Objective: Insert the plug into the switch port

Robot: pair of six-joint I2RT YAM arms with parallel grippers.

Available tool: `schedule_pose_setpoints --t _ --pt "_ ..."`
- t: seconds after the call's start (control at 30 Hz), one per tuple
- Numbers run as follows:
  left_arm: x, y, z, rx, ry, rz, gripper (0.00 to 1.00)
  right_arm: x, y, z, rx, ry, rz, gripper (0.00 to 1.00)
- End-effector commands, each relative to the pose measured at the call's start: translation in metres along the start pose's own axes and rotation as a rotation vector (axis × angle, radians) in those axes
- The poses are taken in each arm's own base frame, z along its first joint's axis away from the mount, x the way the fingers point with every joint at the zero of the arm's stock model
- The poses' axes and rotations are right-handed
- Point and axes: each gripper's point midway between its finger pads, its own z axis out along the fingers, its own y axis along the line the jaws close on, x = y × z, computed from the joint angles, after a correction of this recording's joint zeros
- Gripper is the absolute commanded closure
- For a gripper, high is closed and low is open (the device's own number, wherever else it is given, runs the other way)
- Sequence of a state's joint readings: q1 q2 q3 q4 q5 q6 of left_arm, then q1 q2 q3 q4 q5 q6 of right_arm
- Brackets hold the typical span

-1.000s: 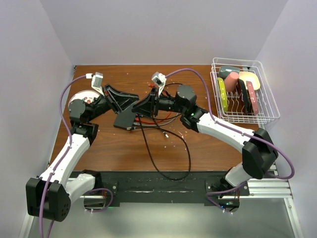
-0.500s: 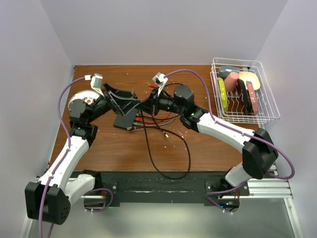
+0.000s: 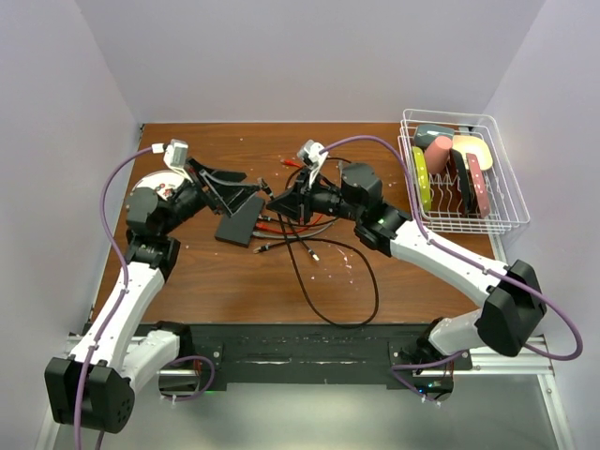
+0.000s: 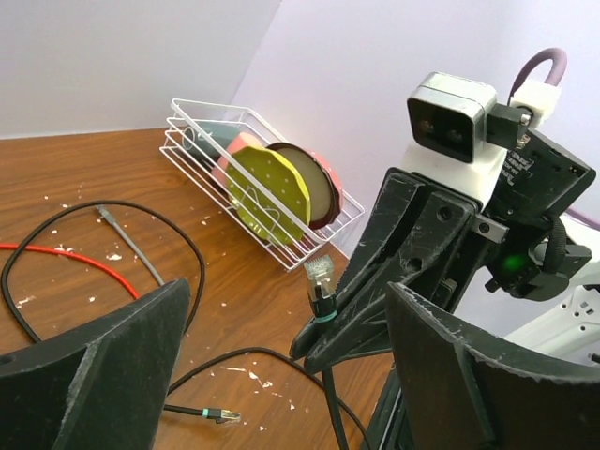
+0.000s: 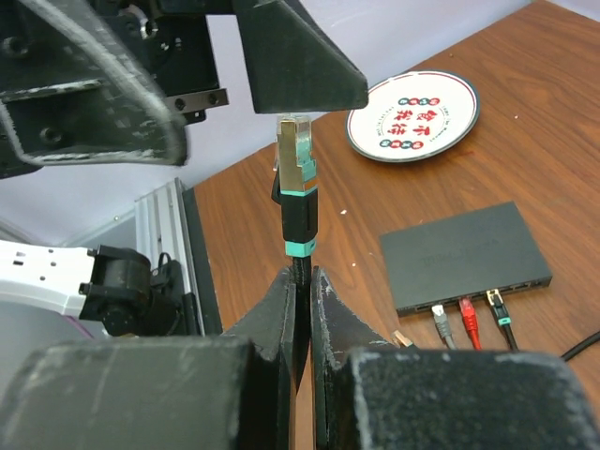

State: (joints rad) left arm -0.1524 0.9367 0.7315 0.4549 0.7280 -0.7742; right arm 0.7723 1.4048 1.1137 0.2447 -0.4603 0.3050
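Nearest: slack of blk cable [image 3: 361, 291] looped on table [image 3: 234, 281]. Mid: R gripper [image 5: 302, 281] pinched tight on the blk cable just below plug [image 5: 295, 155]. Plug upright, off the table, close in front of L gripper [image 3: 234, 186], whose fingers are spread wide w/ nothing held. Switch [image 5: 464, 253] lies flat on table. Its port row [image 5: 511, 284] has 3 cables in: grey, red, blk. Far L: round plate [image 5: 412, 114]. Far R: wire rack [image 3: 506, 214] w/ dishes [image 3: 473, 178] on edge, incl. yellow-green, pink, red.

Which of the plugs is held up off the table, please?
The teal-banded plug, standing upright in the shut right pincer. The others sit in the switch or lie on the table.
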Motion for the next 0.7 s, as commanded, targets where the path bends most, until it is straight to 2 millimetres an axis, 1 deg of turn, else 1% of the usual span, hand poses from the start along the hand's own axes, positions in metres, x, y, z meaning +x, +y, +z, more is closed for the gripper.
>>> schedule_pose_setpoints --t 0.0,0.07,0.1,0.13,0.17,0.23,0.27,0.33,0.37,0.43,0.47,0.57,0.67 --pt "-0.011 -0.013 0.000 0.066 -0.039 0.040 0.13 -0.006 0.004 -0.006 -0.006 -0.007 -0.045 1.00" --pt "-0.009 -0.019 -0.001 0.102 -0.025 0.049 0.16 -0.003 0.010 -0.006 -0.038 0.014 -0.043 1.00" --pt "-0.010 -0.024 -0.001 0.128 -0.030 0.069 0.16 -0.005 0.013 -0.007 -0.060 0.010 -0.051 1.00" --pt "-0.009 -0.027 -0.002 0.147 -0.024 0.076 0.17 -0.002 0.017 -0.007 -0.085 0.032 -0.054 1.00" --pt "-0.006 -0.031 -0.004 0.170 -0.019 0.077 0.18 -0.004 0.020 -0.006 -0.106 0.039 -0.065 1.00" --pt "-0.007 -0.039 -0.006 0.212 -0.028 0.111 0.18 -0.001 0.016 -0.009 -0.119 0.071 -0.089 1.00" --pt "-0.004 -0.043 -0.008 0.237 -0.008 0.124 0.19 -0.001 0.023 -0.011 -0.186 0.084 -0.094 1.00" --pt "-0.002 -0.048 -0.009 0.278 0.000 0.155 0.20 -0.005 0.024 -0.017 -0.251 0.088 -0.099 1.00" --pt "0.002 -0.053 -0.012 0.307 0.016 0.164 0.20 -0.004 0.035 -0.022 -0.330 0.100 -0.102 1.00" --pt "0.004 -0.059 -0.016 0.347 0.009 0.194 0.21 -0.005 0.041 -0.025 -0.373 0.101 -0.115 1.00" --pt "0.007 -0.064 -0.019 0.373 0.020 0.195 0.21 -0.004 0.048 -0.028 -0.416 0.109 -0.122 1.00" --pt "0.009 -0.069 -0.021 0.415 0.025 0.210 0.24 -0.006 0.051 -0.029 -0.435 0.103 -0.125 1.00" --pt "0.010 -0.067 -0.020 0.409 0.023 0.202 0.26 -0.006 0.054 -0.029 -0.456 0.102 -0.112 1.00"
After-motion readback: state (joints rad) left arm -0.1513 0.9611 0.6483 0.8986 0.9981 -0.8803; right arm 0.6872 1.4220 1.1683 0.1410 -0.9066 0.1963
